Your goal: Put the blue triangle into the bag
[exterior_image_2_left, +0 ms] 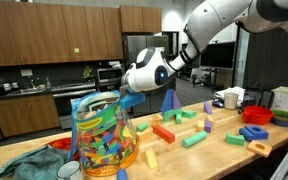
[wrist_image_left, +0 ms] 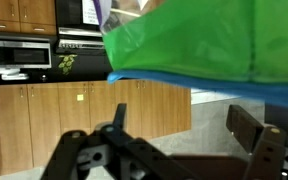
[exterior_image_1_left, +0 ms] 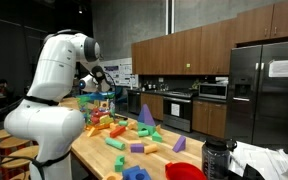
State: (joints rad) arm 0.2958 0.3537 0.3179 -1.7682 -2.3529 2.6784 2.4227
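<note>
Inspection of my hand: it is standing fully open and gripping nothing, hovering at the mouth of the clear plastic bag, which is green and blue at its top edge and is holding many coloured blocks. In the wrist view that green and blue edge is filling the upper frame. A dark blue triangular block is standing upright on green blocks, near the bag and apart from my hand. Whether another blue triangle is lying inside the bag, I cannot tell.
</note>
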